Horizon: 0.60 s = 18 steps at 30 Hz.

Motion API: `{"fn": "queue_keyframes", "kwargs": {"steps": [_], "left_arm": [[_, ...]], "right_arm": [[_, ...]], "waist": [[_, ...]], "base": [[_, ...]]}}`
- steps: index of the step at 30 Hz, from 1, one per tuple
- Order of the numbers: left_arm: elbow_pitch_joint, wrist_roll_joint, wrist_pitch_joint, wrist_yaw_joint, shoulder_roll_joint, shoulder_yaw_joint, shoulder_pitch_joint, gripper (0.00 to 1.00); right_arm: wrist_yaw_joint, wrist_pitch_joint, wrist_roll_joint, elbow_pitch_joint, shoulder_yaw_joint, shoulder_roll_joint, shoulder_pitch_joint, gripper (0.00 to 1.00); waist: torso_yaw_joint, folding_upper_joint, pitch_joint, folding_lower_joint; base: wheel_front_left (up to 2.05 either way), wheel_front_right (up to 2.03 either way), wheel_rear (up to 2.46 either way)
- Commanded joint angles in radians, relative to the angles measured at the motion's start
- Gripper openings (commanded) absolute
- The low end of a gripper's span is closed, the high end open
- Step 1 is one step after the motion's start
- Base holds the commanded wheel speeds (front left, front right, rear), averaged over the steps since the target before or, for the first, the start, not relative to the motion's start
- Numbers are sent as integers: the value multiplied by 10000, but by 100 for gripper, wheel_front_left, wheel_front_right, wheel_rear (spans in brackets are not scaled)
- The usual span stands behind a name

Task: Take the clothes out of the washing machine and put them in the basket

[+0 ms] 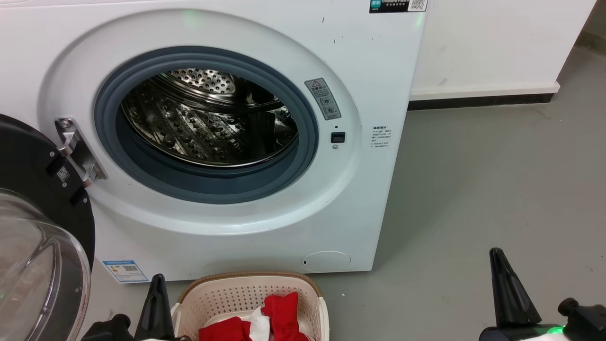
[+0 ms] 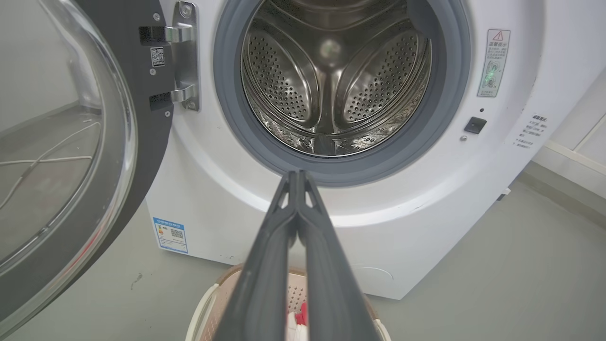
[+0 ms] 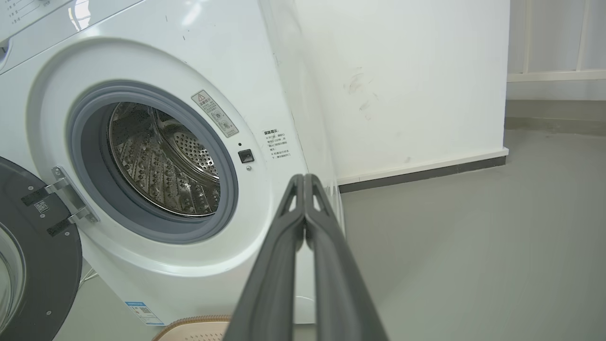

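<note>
On my head feed the red clothes (image 1: pixel 281 315) lie in the basket (image 1: pixel 246 277) at 6 o'clock, just in front of the washing machine (image 1: pixel 378 71), whose door (image 1: pixel 42 237) stands open at 8 o'clock. My left gripper (image 2: pixel 298 176) and right gripper (image 3: pixel 303 179) both have their fingers pressed together, holding nothing.
</note>
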Motion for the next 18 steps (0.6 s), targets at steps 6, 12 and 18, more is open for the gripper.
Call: {"fn": "queue_keyframes", "kwargs": {"steps": [6, 12, 18], "left_arm": [[98, -1445, 287, -215, 93, 71, -519, 0], [304, -2694, 554, -387, 128, 118, -756, 0], [454, -3685, 772, -520, 152, 163, -940, 0]], "right_arm": [[0, 249, 1517, 238, -24, -143, -556, 0], [-1, 481, 2789, 539, -57, -204, -812, 0], [-1, 680, 3789, 772, -95, -244, -1004, 0]], "waist": [[27, 0, 18, 0], [55, 0, 38, 0], [80, 0, 55, 0]], "base": [[0, 0, 0], [0, 0, 0], [0, 0, 0]]}}
